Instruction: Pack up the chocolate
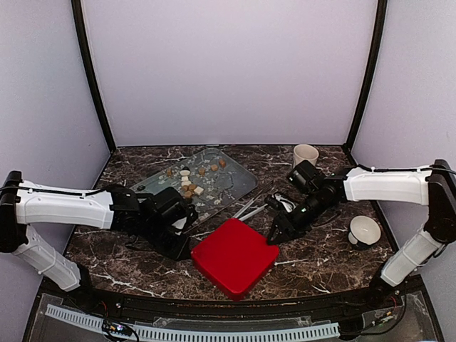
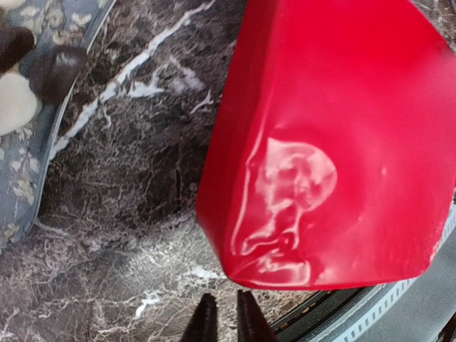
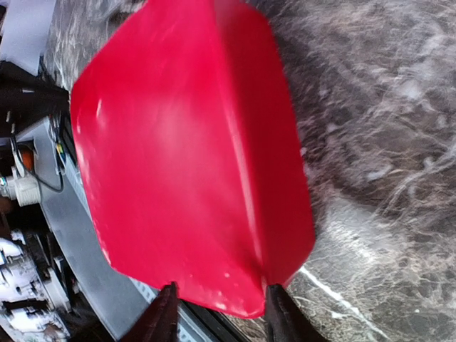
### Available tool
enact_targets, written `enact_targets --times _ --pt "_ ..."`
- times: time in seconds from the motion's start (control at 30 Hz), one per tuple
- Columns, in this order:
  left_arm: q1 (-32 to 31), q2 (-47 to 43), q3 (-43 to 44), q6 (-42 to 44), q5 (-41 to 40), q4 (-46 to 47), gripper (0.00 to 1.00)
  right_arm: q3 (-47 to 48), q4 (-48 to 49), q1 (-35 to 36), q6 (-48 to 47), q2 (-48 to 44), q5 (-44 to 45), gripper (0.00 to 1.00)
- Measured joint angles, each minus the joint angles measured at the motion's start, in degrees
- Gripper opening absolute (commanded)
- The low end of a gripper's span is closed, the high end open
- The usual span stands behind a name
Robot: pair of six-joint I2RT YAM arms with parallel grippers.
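The chocolate, small dark, tan and cream lumps, lies on a glass tray behind the middle. A few lumps show in the left wrist view's top left corner. A red box lies closed side up at the front centre. My left gripper is shut and empty, low at the box's left corner. My right gripper is open at the box's right corner, and that corner lies between its fingers.
A cream mug stands at the back right. A white cup sits at the right. Pale strips lie between the tray and the box. The table's front rail runs just in front of the box.
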Motion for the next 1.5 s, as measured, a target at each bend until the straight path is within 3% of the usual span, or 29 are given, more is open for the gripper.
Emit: enact_targets --times 0.23,0.47,0.83,1.07,1.33,1.5 --pt "-0.07 -7.26 -5.92 -4.59 3.48 4.59 0.2 -0.2 2.49 -4.79 1.44 0.79 -0.94 0.56" --pt "-0.39 -1.64 -8.44 -8.57 6.05 10.27 0.19 -5.44 8.5 -3.76 3.93 2.45 -6.32 0.56" --pt "1.4 11.41 1.33 -6.43 5.46 11.89 0.18 -15.67 16.98 6.19 14.43 -4.61 -7.63 0.57" --pt "3.06 15.61 6.45 -3.37 3.15 11.72 0.19 -16.26 19.3 14.14 21.09 -4.35 -7.74 0.59" --pt "3.06 8.0 6.14 -1.38 0.76 7.28 0.24 -11.08 12.55 14.53 20.39 -7.45 -6.67 0.63" --pt "2.56 -0.74 2.64 -1.92 2.16 7.65 0.23 -9.42 8.31 4.42 17.14 -15.82 -6.54 0.65"
